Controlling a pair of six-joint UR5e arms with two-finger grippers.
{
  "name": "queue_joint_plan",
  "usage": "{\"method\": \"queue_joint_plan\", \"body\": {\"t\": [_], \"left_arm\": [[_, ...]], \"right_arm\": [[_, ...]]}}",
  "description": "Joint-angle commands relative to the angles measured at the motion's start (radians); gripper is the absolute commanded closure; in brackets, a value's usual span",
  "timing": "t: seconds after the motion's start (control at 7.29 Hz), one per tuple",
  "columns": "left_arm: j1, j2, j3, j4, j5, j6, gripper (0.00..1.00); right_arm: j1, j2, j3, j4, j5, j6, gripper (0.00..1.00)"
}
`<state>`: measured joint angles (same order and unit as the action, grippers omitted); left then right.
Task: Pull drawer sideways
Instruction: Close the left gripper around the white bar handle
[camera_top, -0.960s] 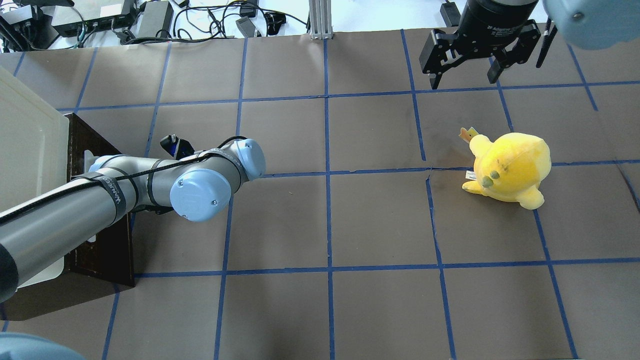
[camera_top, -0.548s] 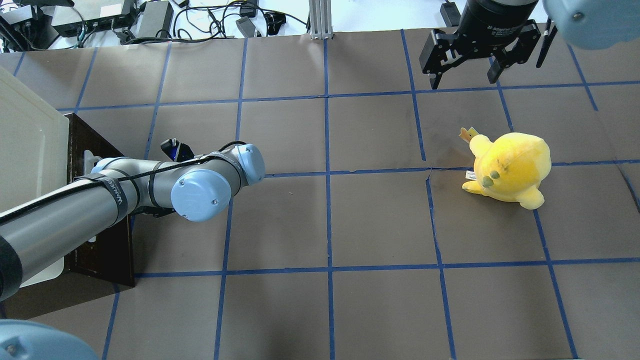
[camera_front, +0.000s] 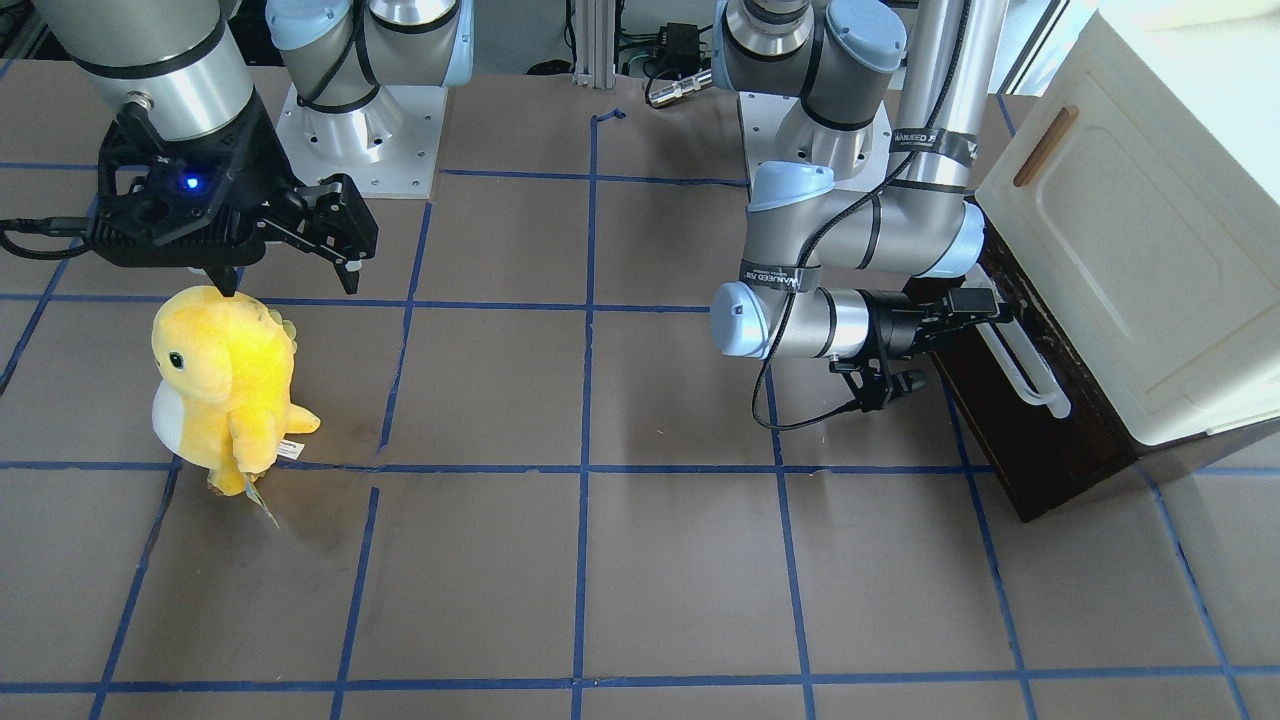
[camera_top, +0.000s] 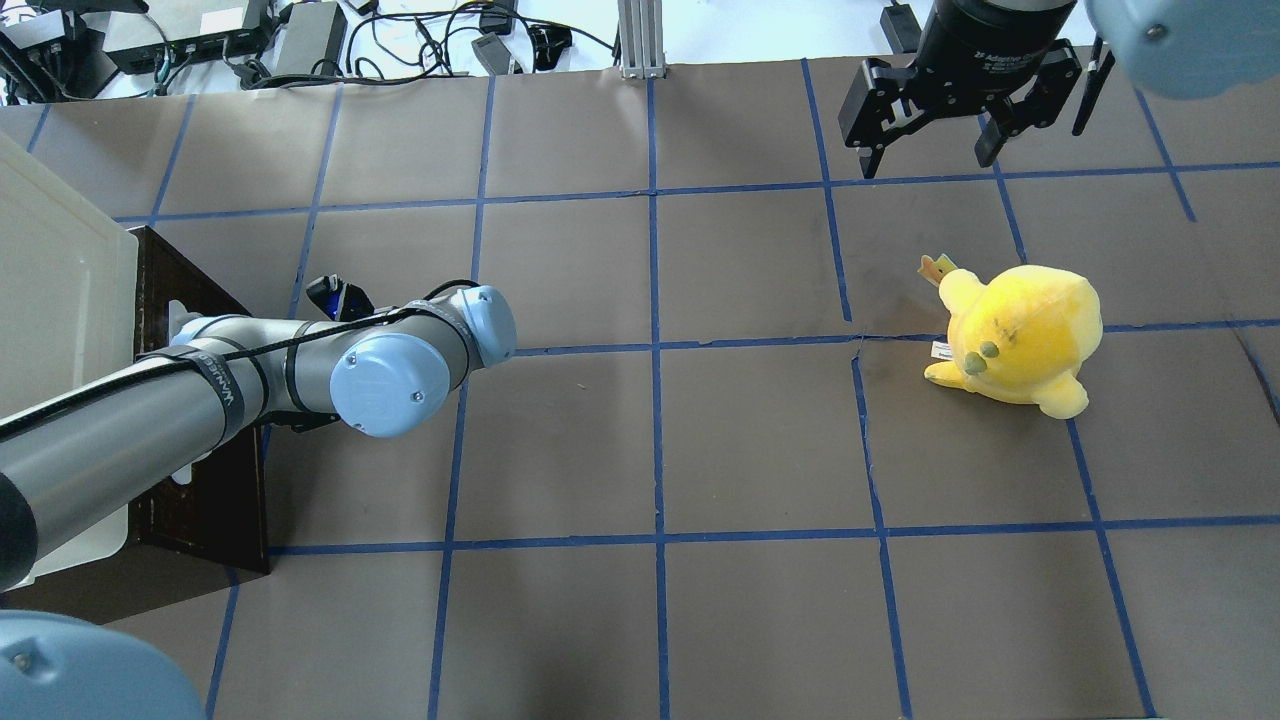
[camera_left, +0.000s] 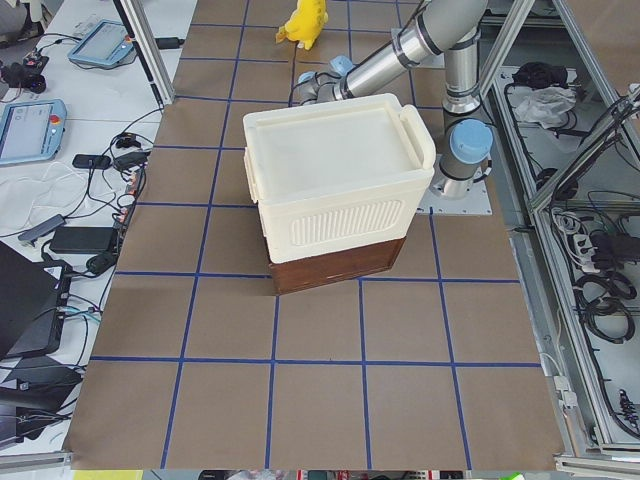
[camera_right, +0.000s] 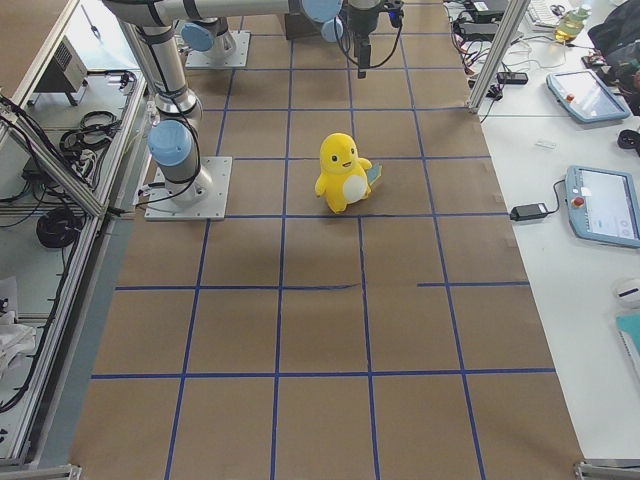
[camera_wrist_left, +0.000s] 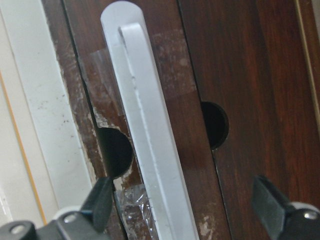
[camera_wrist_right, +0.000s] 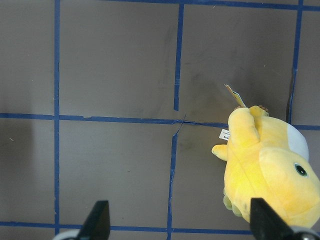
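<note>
Drawer: one, scuffed dark brown wooden front with one long white bar handle, at the table's left edge beneath one cream cabinet. Left gripper nudged closer to it than half a second ago, jaws apart astride the handle. Right gripper unmoved, spread wide, near the far edge beside one yellow plush

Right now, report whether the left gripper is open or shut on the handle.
Open. In the wrist view the left gripper's fingers stand wide apart, one on each side of the handle, neither touching it.
</note>
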<state>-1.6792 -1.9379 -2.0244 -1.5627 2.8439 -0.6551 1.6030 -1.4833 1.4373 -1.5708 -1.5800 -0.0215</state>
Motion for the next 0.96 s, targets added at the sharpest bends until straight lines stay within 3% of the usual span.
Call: {"method": "queue_joint_plan", "body": {"t": [0.0,0.82], "left_arm": [[0.001,-0.001,0.000,-0.005,0.014,-0.001,0.16],[0.012,0.007,0.001,-0.003,0.015,-0.001,0.25]], "right_arm": [[0.000,0.000,0.000,0.000,0.000,0.000,0.00],[0.000,0.000,0.000,0.000,0.000,0.000,0.00]]}}
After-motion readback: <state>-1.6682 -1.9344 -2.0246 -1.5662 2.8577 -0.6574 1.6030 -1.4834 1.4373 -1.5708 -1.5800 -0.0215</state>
